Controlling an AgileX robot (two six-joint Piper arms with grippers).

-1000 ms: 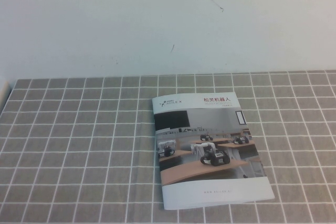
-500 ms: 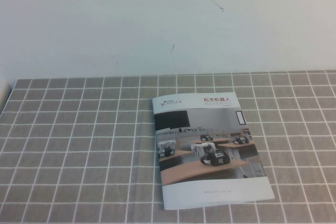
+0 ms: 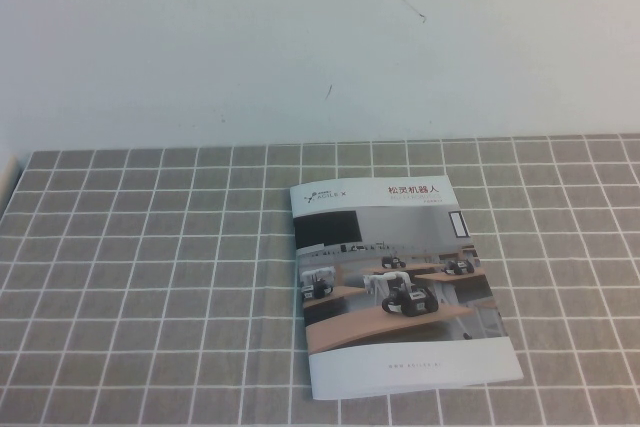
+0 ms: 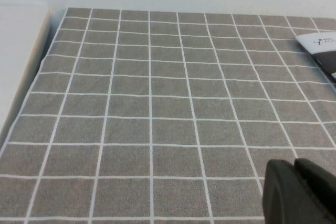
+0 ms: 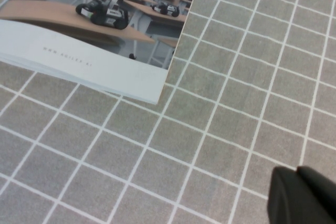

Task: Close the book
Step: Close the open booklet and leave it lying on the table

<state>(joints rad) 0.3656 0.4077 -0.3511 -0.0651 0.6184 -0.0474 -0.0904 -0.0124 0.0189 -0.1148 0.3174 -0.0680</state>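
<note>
Closed book [image 3: 400, 287] well apart from left claw [image 4: 294, 170], nearer right claw [image 5: 298, 178]; both claws pressed together.

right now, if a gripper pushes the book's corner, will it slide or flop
The book looks thin and soft-covered, so it would likely bend if lifted by one edge. Lying flat on the checked cloth, it may drag the cloth rather than glide. The left gripper hovers over bare cloth, the right gripper near the book's corner; neither touches it.
</note>
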